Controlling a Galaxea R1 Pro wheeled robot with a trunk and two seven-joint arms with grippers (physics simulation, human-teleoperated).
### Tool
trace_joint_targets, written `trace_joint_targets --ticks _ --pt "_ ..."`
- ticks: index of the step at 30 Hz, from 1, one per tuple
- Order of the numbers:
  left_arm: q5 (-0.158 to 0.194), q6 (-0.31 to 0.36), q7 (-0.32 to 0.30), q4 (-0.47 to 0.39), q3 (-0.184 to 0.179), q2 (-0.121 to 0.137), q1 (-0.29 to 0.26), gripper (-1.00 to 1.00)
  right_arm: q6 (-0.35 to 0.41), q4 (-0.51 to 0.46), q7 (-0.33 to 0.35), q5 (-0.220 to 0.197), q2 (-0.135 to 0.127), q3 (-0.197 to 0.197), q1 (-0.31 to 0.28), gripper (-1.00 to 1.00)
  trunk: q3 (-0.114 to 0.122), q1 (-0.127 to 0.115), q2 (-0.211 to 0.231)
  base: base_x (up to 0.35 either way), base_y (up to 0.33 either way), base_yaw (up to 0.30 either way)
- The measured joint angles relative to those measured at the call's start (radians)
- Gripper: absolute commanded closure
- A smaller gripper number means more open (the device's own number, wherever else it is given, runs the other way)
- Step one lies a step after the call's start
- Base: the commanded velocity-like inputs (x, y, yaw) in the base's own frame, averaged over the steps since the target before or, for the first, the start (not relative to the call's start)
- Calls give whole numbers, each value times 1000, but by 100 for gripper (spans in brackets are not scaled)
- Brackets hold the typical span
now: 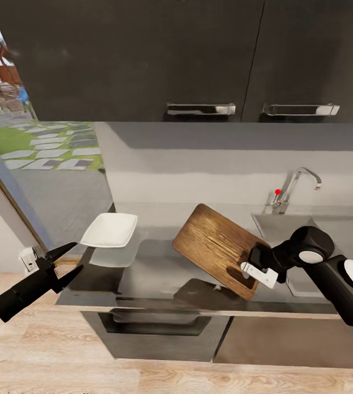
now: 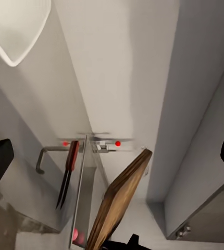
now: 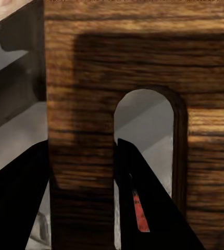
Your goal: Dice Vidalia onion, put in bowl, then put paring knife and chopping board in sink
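The right gripper [image 1: 259,272] is clenched on the chopping board [image 1: 214,241] at its handle end, one finger [image 3: 138,208] passing through the oblong slot while the other presses the wood from outside. The board is lifted and tilted, its far corner raised over the tabletop [image 1: 154,273], its held end close to the near left corner of the sink [image 1: 275,224]. The left wrist view shows the board [image 2: 120,200] edge-on and slanted, which fits a board in mid-carry rather than one lying flat.

The paring knife [image 2: 67,177] appears in that same view with its red handle toward the tap [image 2: 104,141]. Mirror reflections on the steel make it hard to confirm whether it lies inside the basin or on the countertop beside it. The white bowl [image 1: 109,230] sits toward the left end of the tabletop; the pictures let me see inside it, and no diced onion is there.

The left gripper [image 1: 67,262] hovers off the tabletop's left edge, jaws released and holding nothing.

Judging by all this, the task is near its start, though the board is already grasped and on its way. What comes next is to lower it onto the tabletop and release it.
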Motion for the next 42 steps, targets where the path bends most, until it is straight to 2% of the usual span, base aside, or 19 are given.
trace_joint_targets --ticks 6,9,14,17,22,30,36,42 --pt "0 1 -1 0 0 0 0 -100 -21 0 -4 5 -8 3 14 100 4 0 0 0 0 261" --pt "0 1 -1 0 0 0 0 -100 -90 1 -4 10 -14 3 39 100 5 0 0 0 0 275" --pt "0 20 -1 0 0 0 0 -100 -252 22 -2 19 -22 -3 69 100 5 0 0 0 0 278" --pt "0 25 -2 0 0 -1 0 -100 -308 48 0 43 -23 -4 72 100 5 0 0 0 0 163" --pt "0 26 -2 0 0 -1 0 -100 -322 51 -1 83 -21 -4 74 100 5 0 0 0 0 38" --pt "0 26 -2 0 1 0 0 -100 -320 48 -1 90 -9 -4 74 100 5 -1 0 184 0 4" --pt "0 26 -1 0 0 0 0 -100 -318 38 -1 92 -9 -4 74 100 5 -1 0 315 48 0" --pt "0 26 -2 0 0 -1 0 -100 -316 35 -1 90 -7 -3 74 100 8 0 0 72 20 129"
